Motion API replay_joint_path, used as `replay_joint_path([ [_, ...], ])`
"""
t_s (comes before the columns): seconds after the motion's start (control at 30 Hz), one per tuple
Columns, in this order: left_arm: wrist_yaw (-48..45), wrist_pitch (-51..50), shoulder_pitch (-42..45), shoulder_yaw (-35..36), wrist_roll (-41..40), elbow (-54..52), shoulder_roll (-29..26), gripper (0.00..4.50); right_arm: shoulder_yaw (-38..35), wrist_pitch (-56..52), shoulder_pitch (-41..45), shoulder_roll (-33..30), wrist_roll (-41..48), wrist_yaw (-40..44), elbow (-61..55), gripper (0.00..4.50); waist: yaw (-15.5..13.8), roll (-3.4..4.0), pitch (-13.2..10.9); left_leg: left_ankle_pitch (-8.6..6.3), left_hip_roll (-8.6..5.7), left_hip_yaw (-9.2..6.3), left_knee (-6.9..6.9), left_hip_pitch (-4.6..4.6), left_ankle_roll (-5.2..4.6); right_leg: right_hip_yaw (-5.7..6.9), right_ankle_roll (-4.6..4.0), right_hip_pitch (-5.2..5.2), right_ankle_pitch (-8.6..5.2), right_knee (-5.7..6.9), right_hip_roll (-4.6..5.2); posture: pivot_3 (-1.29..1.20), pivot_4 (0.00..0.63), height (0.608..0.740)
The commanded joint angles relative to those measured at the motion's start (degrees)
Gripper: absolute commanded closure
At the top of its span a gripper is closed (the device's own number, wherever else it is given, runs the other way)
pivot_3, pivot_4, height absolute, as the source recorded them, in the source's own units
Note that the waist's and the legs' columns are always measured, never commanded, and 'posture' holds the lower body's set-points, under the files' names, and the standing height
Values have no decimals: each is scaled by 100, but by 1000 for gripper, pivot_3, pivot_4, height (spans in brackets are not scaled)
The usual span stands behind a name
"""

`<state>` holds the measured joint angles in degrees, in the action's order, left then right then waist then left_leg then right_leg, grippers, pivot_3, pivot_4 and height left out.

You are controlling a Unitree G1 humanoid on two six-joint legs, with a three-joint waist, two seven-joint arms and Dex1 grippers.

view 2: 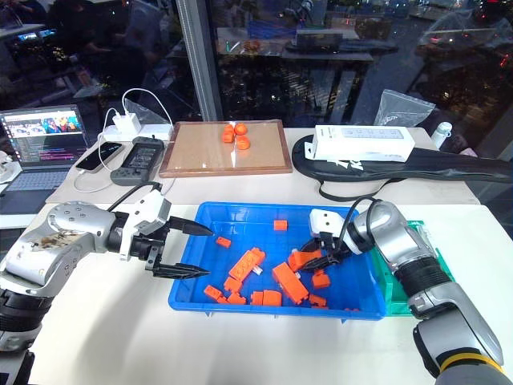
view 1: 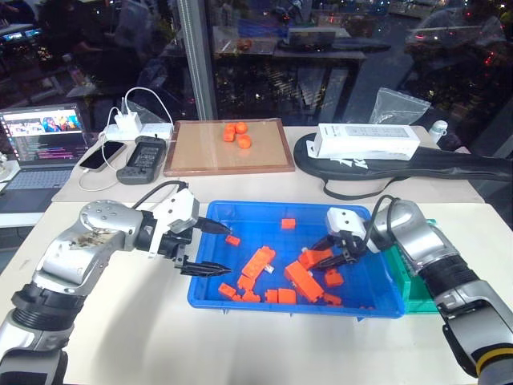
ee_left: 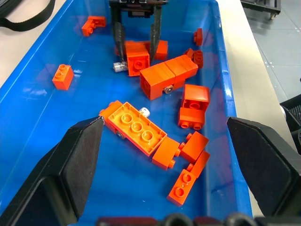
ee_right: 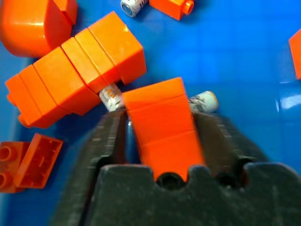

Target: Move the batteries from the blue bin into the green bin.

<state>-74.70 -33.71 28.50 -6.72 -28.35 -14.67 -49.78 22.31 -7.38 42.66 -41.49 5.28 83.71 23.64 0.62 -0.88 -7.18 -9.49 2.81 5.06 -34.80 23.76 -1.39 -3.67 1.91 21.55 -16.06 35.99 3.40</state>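
left gripper [view 1: 210, 249] at blue bin's [view 1: 210, 297] left rim, fingers apart, empty | right gripper [ee_right: 160, 117] inside bin, fingers pinching an orange brick [ee_right: 162, 125], battery [ee_right: 203, 101] lying under it | green bin [view 1: 417, 293] touching blue bin's right side

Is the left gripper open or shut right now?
Open: the left gripper's two black fingers stand wide apart over the blue bin's edge, holding nothing.

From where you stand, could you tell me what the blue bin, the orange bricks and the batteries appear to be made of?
The blue bin looks like glossy moulded plastic: it throws bright reflections.

The orange bricks look like smooth hard plastic, with moulded studs.

The batteries seem metal-cased under a printed wrap, with a silvery end; hard to confirm.
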Motion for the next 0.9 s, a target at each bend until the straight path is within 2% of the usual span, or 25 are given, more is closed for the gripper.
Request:
replay_joint_path([
  [0.03, -29, 39, 259, 5, -39, -23, 75, 0, -442, -113, 296, -174, 192, 159, -253, 3025, -3, 0, 0, 0, -1, 0, 0, 2, 0, 0, 0, 2, 0, 0, 1, 0, 150, 740],
  [0.2, -136, 162, 407, -122, 79, 153, 98, 0, -710, -188, 499, -453, 76, 116, -38, 3025, 0, 1, 0, 0, -1, 1, 1, 1, 1, -1, -1, 6, 0, 3, 0, 0, 150, 740],
  [0.47, -246, 276, 751, -334, 172, 319, 355, 0, -777, -166, 408, -632, -465, -571, 307, 3025, 8, 0, 0, 0, 0, 16, 1, 2, 1, -7, -4, 11, -1, 6, -1, 0, 150, 740],
  [0.53, -255, 241, 866, -366, 170, 325, 420, 0, -765, -64, 383, -635, -631, -781, 318, 2024, 9, 0, 0, 0, 0, 17, 2, 3, 1, -7, -4, 12, -2, 7, -2, 0, 150, 740],
  [0.57, -262, 231, 909, -380, 183, 332, 443, 0, -780, -85, 375, -634, -675, -859, 282, 1852, 9, 0, 0, 0, -1, 17, 2, 4, 1, -8, -4, 13, -2, 8, -3, 0, 150, 740],
  [0.73, -288, 199, 968, -409, 206, 336, 453, 0, -862, -263, 345, -637, -637, -896, -101, 241, 21, 1, 0, 1, -1, 18, 3, 3, 1, -12, -3, 16, -2, 9, -5, 0, 150, 740],
  [0.77, -288, 188, 963, -407, 198, 325, 444, 0, -879, -303, 327, -621, -594, -888, -253, 107, 23, 1, 0, 1, 0, 17, 3, 3, 1, -13, -3, 16, -2, 10, -6, 0, 150, 740],
  [0.9, -267, 101, 940, -400, 161, 271, 414, 0, -950, -737, 209, -439, -254, -779, -928, 107, 18, 1, 0, 1, 1, 16, 3, 3, 1, -13, -3, 17, -2, 11, -7, 0, 150, 740],
])
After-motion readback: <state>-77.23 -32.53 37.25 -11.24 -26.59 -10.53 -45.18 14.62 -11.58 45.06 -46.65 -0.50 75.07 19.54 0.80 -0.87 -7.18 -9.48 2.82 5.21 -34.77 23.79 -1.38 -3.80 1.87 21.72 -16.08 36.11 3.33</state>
